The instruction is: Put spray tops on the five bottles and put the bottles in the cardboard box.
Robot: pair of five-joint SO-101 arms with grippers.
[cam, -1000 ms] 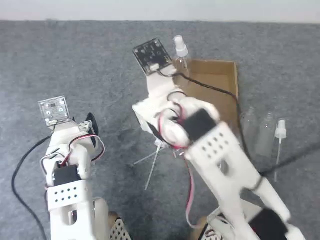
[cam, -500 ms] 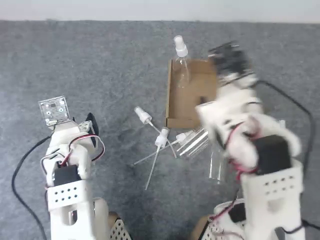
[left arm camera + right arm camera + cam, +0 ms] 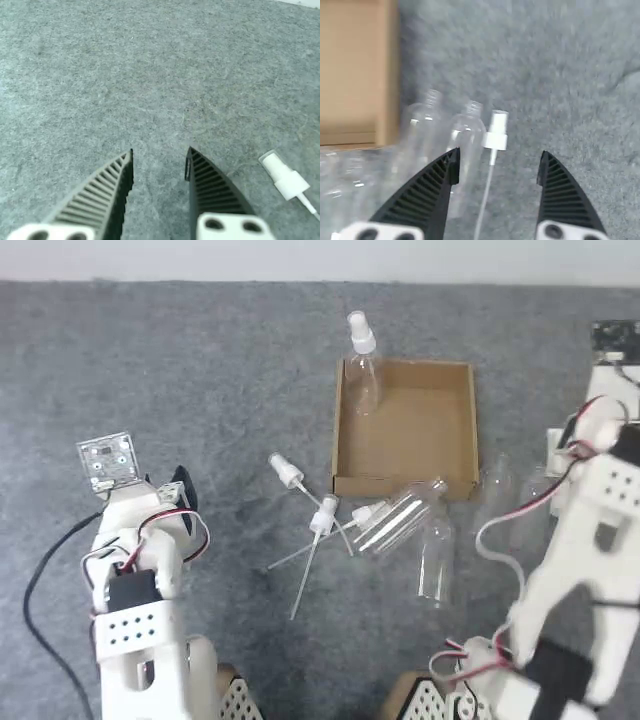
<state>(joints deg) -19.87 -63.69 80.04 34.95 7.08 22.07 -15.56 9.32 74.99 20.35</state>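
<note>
While the left gripper sits open and empty, the right gripper, likewise open, hangs over a loose spray top beside uncapped bottles, likely the next grasp.

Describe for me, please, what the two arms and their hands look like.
The left arm and right arm are white plastic shells with rows of round holes, black motor blocks and looping red, white and black cables. The left hand and right hand have dark, ribbed, pointed fingers on white bases.
</note>
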